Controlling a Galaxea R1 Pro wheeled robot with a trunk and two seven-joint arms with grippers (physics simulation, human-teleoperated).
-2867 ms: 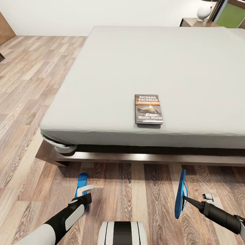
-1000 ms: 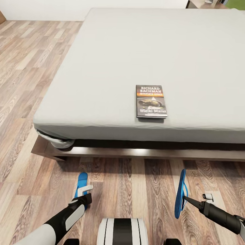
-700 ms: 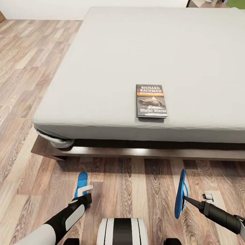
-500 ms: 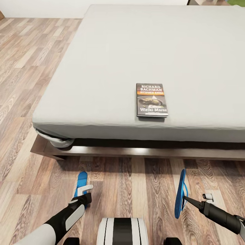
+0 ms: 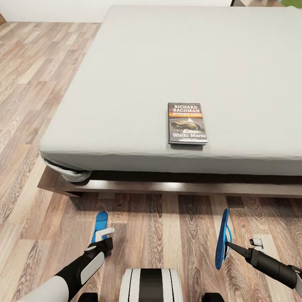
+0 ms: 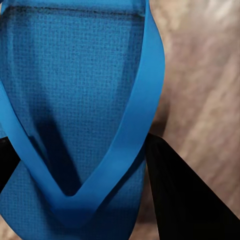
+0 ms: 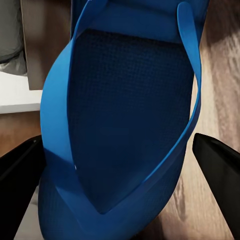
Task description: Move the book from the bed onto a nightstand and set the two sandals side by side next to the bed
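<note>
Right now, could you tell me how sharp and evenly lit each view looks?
Head view: crisp and evenly lit, the book title legible, dark shadow under the bed. Left wrist view: the sandal textured, floor behind blurred. Right wrist view: the other sandal darker, shaded.

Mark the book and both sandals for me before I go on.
book [image 5: 187,123]: head view, middle of its cover.
left sandal [image 5: 100,221]: head view, blue sole ahead of the left hand.
right sandal [image 5: 222,239]: head view, sole standing on edge.

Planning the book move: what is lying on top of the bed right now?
The book lies flat, cover up, on the bed near its front edge. The mattress's far part runs out of frame, so anything there is unseen.
</note>
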